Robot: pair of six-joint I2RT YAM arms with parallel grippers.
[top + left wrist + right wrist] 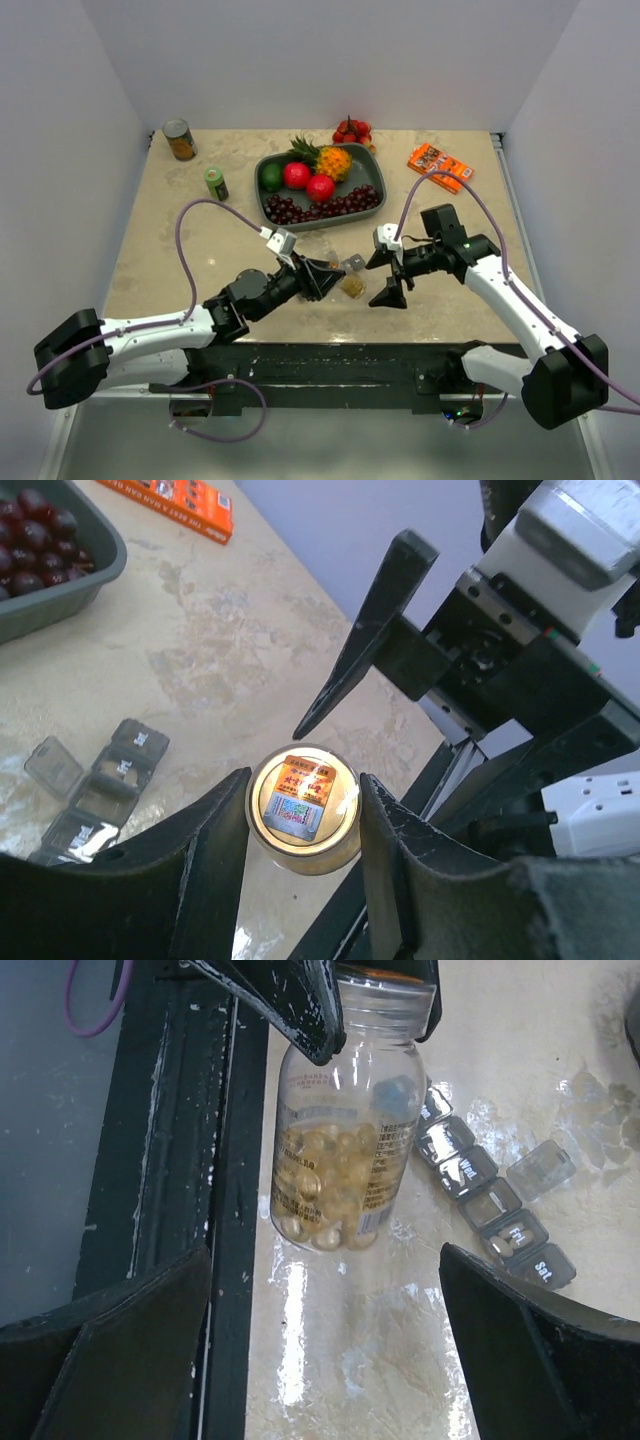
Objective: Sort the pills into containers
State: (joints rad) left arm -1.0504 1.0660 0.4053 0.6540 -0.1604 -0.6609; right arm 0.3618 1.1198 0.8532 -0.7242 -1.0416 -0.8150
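Note:
A clear pill bottle (345,1150) with a gold cap (303,802), holding yellow capsules, is near the table's front edge. My left gripper (303,782) is shut on its cap; in the top view it (337,279) covers only part of the bottle (352,287). The dark-grey strip of containers (490,1200) lies just beyond the bottle, with one lid open and a few pale pills in one compartment. It also shows in the left wrist view (95,790). My right gripper (325,1260) is wide open and empty, facing the bottle, with one finger (370,630) close to the cap.
A grey fruit tray (377,207) with cherries, apples and a pineapple stands at the back centre. A tin can (179,139) and a green bottle (216,183) stand back left, and an orange box (439,166) back right. A black rail (180,1160) runs along the front edge.

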